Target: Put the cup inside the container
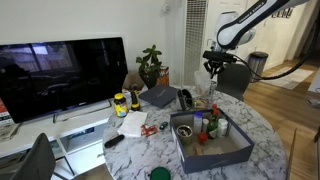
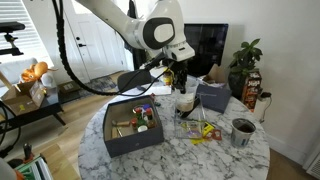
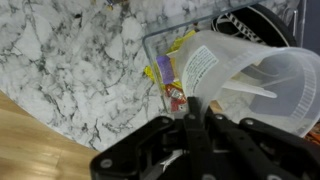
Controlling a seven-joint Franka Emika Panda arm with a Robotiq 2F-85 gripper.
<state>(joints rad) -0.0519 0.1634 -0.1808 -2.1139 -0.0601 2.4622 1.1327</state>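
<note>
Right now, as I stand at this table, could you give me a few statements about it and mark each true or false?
1. The table has a white marbled top. True.
2. The container is empty. False: small bottles and other bits are in it.
3. The cup already sits inside the container. False: it is outside it, just beyond the gripper in the wrist view.
4. A potted plant stands at the far side of the table. True.
5. A dark TV screen stands next to the table. True.
</note>
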